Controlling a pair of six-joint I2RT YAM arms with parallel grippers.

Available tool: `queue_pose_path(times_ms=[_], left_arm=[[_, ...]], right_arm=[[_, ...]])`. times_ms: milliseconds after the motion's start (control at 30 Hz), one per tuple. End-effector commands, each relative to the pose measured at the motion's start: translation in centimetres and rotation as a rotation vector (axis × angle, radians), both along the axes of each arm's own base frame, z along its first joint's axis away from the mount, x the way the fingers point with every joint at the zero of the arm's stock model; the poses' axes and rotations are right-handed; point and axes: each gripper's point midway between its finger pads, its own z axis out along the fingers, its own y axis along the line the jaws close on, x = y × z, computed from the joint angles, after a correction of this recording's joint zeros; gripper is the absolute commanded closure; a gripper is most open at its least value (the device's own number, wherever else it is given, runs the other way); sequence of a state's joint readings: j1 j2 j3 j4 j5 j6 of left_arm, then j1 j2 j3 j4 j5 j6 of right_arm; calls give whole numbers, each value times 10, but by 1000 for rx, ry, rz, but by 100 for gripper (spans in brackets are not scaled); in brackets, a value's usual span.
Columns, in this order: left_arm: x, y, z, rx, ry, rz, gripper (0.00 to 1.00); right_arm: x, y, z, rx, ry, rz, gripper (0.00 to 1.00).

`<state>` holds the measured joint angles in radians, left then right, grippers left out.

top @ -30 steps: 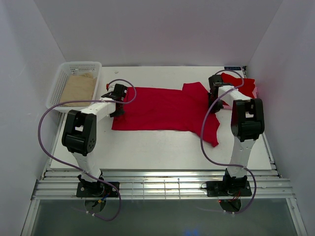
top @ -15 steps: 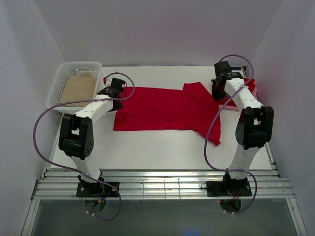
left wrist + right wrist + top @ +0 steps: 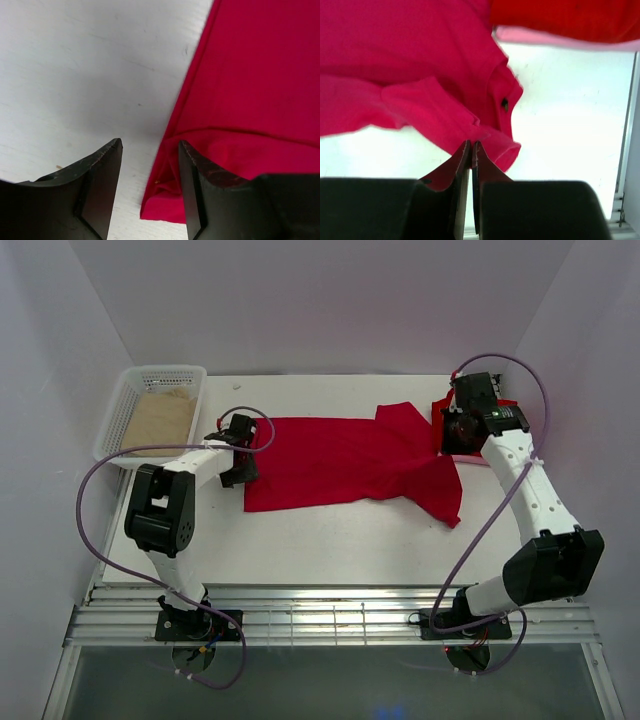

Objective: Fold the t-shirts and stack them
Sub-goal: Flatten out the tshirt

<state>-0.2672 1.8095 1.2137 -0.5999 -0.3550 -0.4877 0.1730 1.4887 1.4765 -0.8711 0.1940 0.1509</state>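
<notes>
One red t-shirt (image 3: 340, 460) lies spread across the middle of the table. My left gripper (image 3: 240, 458) stands at its left edge. In the left wrist view this gripper (image 3: 150, 145) is open, and the shirt's (image 3: 250, 75) hem corner lies flat on the table by the right finger. My right gripper (image 3: 452, 432) is at the shirt's right end. In the right wrist view it (image 3: 471, 143) is shut on a fold of the shirt (image 3: 395, 60), which hangs well above the table. Another red t-shirt (image 3: 570, 15) lies beyond it.
A white basket (image 3: 125, 405) at the back left holds a tan sheet (image 3: 160, 420). The other red t-shirt (image 3: 440, 412) at the back right is mostly hidden by my right arm, with a pale pink piece (image 3: 560, 39) under it. White walls enclose three sides.
The left gripper has opened and let go of the shirt's left edge. The right arm has swung out to the right, and the shirt has slid rightward with it.
</notes>
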Motion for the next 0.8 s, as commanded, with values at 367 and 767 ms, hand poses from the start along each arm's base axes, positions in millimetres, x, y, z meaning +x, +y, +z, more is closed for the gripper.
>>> queue_pose_path(times_ms=[367,767], left_arm=[[-4,-26,-13,-178,-10,32,44],[3,-27,1,-187,-54,40,94]], right_arm=[[-88,-2,-11,19,62,14,92],[-86,3,-8,50,54,13,92]])
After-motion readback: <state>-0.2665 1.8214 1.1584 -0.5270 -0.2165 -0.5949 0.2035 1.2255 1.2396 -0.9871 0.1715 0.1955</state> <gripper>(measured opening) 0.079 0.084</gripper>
